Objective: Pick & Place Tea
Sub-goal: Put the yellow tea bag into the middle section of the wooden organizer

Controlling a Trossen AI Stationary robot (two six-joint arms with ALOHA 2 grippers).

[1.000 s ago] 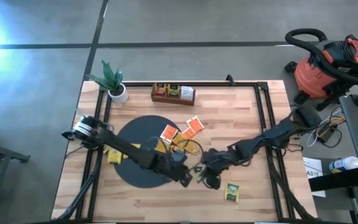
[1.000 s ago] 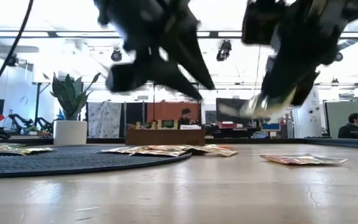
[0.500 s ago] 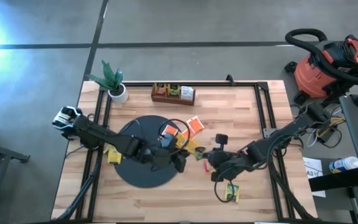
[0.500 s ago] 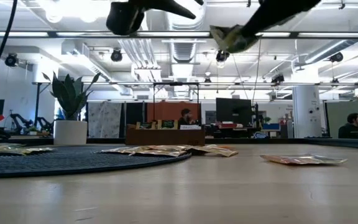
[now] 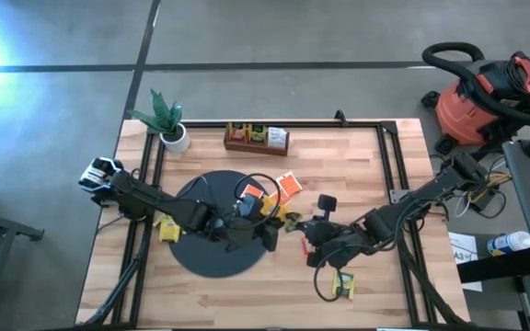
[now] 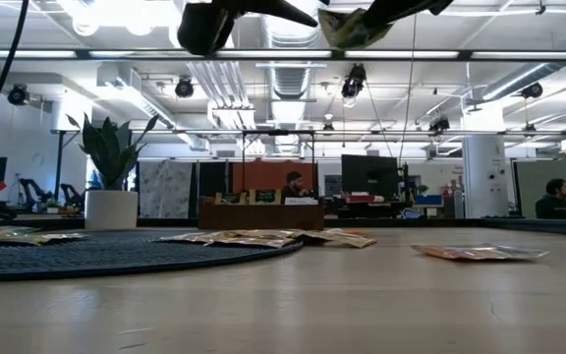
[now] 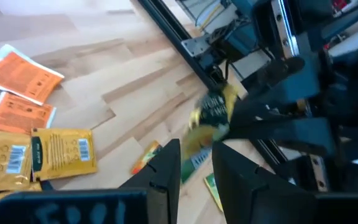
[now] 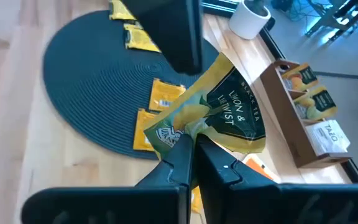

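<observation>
Yellow foil with a dark panel of print: that is the packet point(image 8: 219, 115) clamped in the right gripper point(image 8: 191, 146), creased and bent where the fingers pinch its lower corner. It hangs in the air just beyond the mat point(image 5: 212, 262), on the side away from the plant point(image 5: 166, 118). More tea lies loose: yellow packets point(image 8: 157, 102) on the mat, orange ones point(image 7: 20, 93) on the wood just off its rim, a green one point(image 5: 343, 285) farther out past the right gripper.

The right wrist view shows the print and the tray point(image 8: 300, 118) with packets standing in its slots. The low view catches the held packet point(image 6: 357, 25) high above the table and people in the room behind. The left gripper point(image 7: 194, 158) hovers at the mat's edge, fingers parted, gripping nothing.

Half a second ago the right gripper was slightly lower in the low view; the left has moved too.
</observation>
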